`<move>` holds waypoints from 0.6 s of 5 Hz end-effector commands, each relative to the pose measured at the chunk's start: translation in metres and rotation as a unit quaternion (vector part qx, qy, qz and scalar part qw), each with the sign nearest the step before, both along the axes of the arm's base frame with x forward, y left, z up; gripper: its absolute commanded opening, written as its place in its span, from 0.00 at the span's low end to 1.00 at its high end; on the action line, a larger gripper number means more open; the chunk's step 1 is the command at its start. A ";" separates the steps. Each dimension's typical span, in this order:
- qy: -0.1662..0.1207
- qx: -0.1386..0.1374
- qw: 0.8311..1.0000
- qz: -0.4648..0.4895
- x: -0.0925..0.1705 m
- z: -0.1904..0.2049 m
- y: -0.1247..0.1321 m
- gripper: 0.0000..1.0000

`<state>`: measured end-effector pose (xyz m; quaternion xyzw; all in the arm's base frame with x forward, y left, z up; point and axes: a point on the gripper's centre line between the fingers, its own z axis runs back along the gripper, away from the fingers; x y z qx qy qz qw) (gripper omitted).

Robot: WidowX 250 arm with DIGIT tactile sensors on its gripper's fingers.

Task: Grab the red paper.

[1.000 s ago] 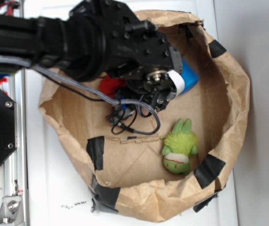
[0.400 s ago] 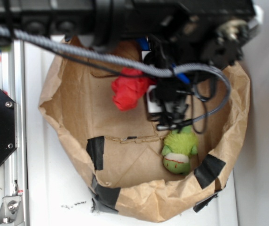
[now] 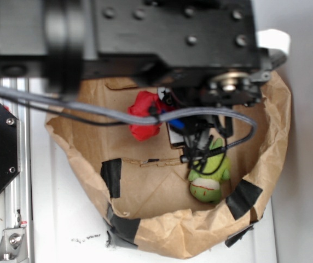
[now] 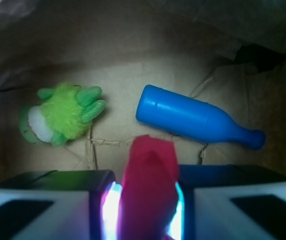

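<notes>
Red paper [image 4: 149, 185] sits clamped between the two fingers of the gripper [image 4: 145, 202] in the wrist view, a crumpled strip rising from the bottom of the frame with a glowing pad pressed against each side — the jaws are closed on it. In the exterior view the red paper [image 3: 144, 115] shows as a lumpy wad just left of the arm's dark wrist, in the back half of the brown paper bag [image 3: 277, 137], partly crossed by a grey braided cable [image 3: 91, 109]. From that view I cannot tell whether the wad touches the bag's floor.

The bag lies open with its walls rolled down, patched along the rim with black tape [image 3: 111, 176], on a white surface [image 3: 63, 219]. The black arm [image 3: 162, 33] spans the top of the exterior view and hides the bag's far edge.

On the bag's cardboard-coloured floor, a green plush toy [image 3: 208, 172] lies near the front right wall; in the wrist view the toy [image 4: 63, 116] is at the left, on its side. A blue plastic bottle [image 4: 193, 117] lies on its side to the right of the toy, apart from it, neck pointing towards the right edge — just beyond the tip of the held paper
</notes>
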<state>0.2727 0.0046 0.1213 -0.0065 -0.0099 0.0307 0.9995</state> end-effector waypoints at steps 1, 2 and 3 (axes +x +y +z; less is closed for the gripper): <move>-0.040 -0.002 0.999 -0.037 0.007 0.018 -0.012 0.00; -0.042 -0.010 0.998 -0.039 0.008 0.018 -0.011 0.00; -0.032 -0.015 0.999 -0.041 0.018 0.010 -0.009 0.00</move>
